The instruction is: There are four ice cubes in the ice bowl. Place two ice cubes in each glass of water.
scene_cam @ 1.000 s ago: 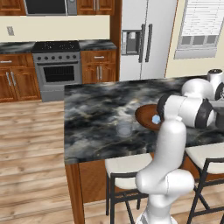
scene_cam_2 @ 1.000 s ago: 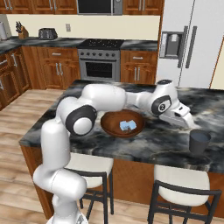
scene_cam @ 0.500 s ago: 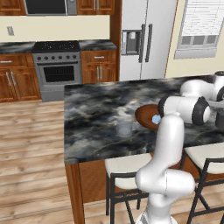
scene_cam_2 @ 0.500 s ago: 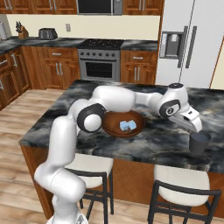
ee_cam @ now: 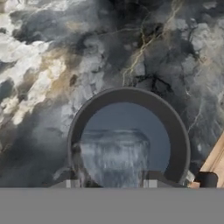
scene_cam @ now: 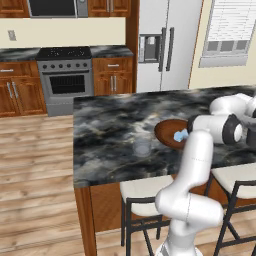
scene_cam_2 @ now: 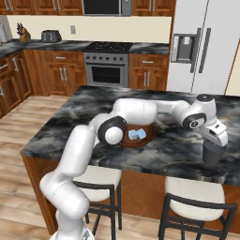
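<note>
Two glasses stand on the counter (scene_cam_2: 70, 122): one (scene_cam: 142, 146) near its front edge (left of the bowl (scene_cam_2: 146, 137)), one (scene_cam_2: 212, 153) near the right front corner, directly under the gripper (scene_cam_2: 216, 139). The jaws are open. Ice cubes (scene_cam_2: 137, 134) lie clustered in the bowl, count unclear.

No readable text, labels, brands, numbers or signs anywhere. Checked fridge (scene_cam_2: 201, 47), stove (scene_cam_2: 108, 65), microwave (scene_cam_2: 105, 6), toaster (scene_cam_2: 50, 35), worktop (scene_cam_2: 84, 117): all plain, no markings legible at this resolution.
</note>
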